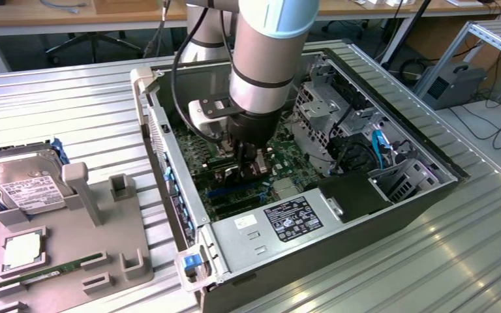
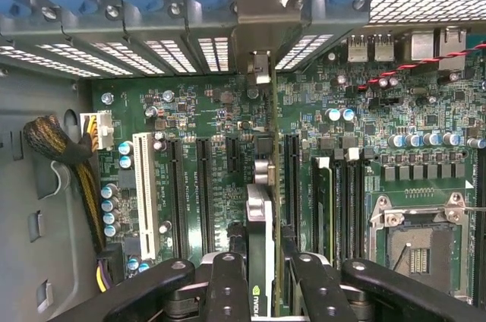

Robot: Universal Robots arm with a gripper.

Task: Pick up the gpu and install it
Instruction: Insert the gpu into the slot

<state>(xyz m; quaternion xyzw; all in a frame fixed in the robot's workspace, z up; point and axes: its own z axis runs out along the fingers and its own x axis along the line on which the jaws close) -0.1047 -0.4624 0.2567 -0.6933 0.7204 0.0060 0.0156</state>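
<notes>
Ribbed aluminium table carries an open black computer case. Inside, the black gripper clamps the thin flat gpu card on edge along a green motherboard slot, close between neighbouring slots.

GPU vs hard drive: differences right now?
The gpu stands on edge inside the case; the hard drive lies label-up on the grey holder outside it. The gripper clamps the gpu; the hard drive is untouched. The gpu is thin, the hard drive boxy.
</notes>
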